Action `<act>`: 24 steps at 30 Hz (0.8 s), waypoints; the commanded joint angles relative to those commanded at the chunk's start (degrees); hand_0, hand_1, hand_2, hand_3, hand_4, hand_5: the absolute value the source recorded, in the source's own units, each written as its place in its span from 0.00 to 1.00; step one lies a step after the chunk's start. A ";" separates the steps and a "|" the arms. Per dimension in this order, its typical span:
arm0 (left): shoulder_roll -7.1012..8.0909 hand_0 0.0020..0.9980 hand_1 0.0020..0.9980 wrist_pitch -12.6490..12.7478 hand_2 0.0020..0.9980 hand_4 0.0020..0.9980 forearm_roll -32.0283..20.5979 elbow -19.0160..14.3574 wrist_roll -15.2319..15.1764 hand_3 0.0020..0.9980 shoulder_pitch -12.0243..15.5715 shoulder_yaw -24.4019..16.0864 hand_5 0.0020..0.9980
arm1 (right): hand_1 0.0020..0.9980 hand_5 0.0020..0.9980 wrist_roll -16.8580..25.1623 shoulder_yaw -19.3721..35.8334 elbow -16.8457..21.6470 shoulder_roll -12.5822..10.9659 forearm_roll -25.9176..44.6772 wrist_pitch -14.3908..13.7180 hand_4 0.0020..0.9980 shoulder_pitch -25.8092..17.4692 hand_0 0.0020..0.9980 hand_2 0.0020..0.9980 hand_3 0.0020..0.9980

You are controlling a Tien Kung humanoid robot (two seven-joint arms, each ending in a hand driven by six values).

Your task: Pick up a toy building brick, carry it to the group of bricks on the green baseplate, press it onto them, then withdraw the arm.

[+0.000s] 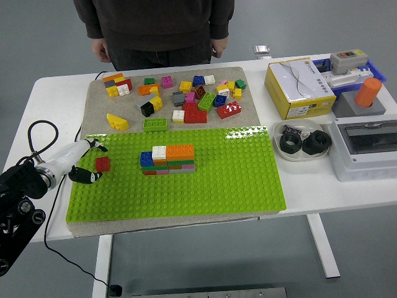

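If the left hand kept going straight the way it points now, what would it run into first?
Most likely the small red brick on the green baseplate, lying just ahead of the open left hand, between its fingers. The stacked group of bricks comes only beyond that. Height is hard to judge.

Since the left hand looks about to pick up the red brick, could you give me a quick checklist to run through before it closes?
1. Left hand beside the red brick, fingers spread around it: ok.
2. Fingers closed on the brick: not ok, not yet grasped.
3. Red brick apart from other bricks, free to lift: ok.
4. Stack of bricks on the green baseplate unobstructed: ok.
5. Person's hands off the table: ok.
6. Whether the brick is pressed onto the studs: cannot tell.
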 joint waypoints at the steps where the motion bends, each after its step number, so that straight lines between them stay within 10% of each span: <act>1: -0.16 1.00 1.00 0.06 1.00 0.76 -0.02 0.24 -0.05 0.79 -0.06 -0.03 0.00 | 0.68 1.00 -0.01 0.01 0.00 0.00 -0.02 0.00 0.63 0.00 0.73 0.73 0.84; 24: -1.86 1.00 1.00 0.19 0.99 0.62 -0.89 4.89 -1.22 0.52 -0.78 -1.25 0.00 | 0.68 1.00 -0.08 0.07 0.00 0.19 -0.35 0.08 0.63 -0.17 0.73 0.73 0.84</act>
